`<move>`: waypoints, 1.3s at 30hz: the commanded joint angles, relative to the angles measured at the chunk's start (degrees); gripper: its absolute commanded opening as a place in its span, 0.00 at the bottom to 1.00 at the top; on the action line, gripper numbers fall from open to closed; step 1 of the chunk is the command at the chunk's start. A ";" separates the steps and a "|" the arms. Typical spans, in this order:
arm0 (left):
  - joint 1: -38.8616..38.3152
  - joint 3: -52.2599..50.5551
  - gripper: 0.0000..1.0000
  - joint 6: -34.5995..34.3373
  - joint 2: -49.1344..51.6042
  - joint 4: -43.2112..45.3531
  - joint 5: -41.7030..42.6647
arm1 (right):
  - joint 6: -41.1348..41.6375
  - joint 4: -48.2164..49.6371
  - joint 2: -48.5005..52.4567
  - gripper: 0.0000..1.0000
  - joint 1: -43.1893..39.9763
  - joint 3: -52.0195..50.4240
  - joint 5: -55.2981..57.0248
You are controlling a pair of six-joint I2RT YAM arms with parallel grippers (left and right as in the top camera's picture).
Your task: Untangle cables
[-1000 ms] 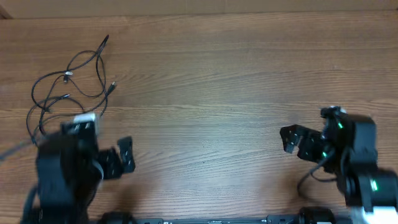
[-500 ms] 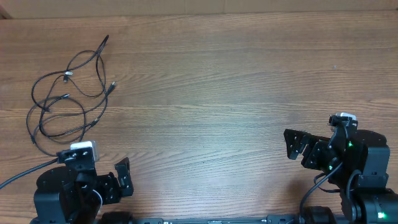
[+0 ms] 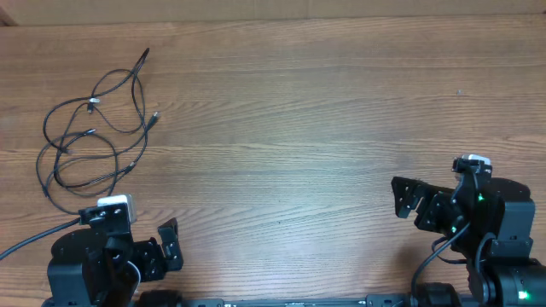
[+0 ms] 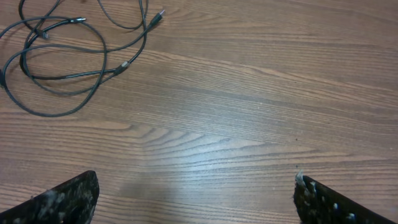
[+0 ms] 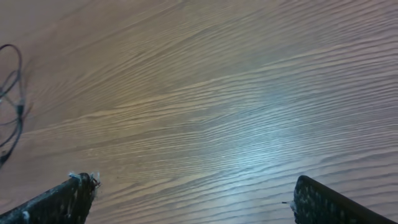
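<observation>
A brown wooden table [image 3: 299, 128] with a streaky, printed-looking grain filled nearly all of the overhead view. The grain ran from left to right in long, wavy lines, with a few arched figures among them. Beyond the table's far edge lay a narrow paler tan strip [image 3: 341, 7], slightly wider toward the left. What it was could not be told. In the right wrist view a soft whitish sheen [image 5: 267, 124] of reflected light lay across the wood.

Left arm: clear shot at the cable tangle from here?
Probably yes. The cables lie just ahead of the open left hand on bare table, with nothing between them, and it holds nothing.
</observation>
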 commanded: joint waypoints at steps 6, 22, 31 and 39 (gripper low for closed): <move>-0.37 -0.24 1.00 -0.15 -0.59 0.07 -0.57 | -7.61 7.08 -4.39 1.00 0.15 -0.22 2.25; -0.37 -0.24 1.00 -0.15 -0.59 0.07 -0.57 | -17.16 20.20 -18.86 1.00 3.28 -4.22 2.29; -0.37 -0.24 1.00 -0.15 -0.59 0.07 -0.57 | -17.14 36.76 -26.49 1.00 3.34 -19.17 2.23; -0.37 -0.24 1.00 -0.15 -0.59 0.07 -0.57 | -17.14 56.63 -32.65 1.00 4.46 -34.60 2.03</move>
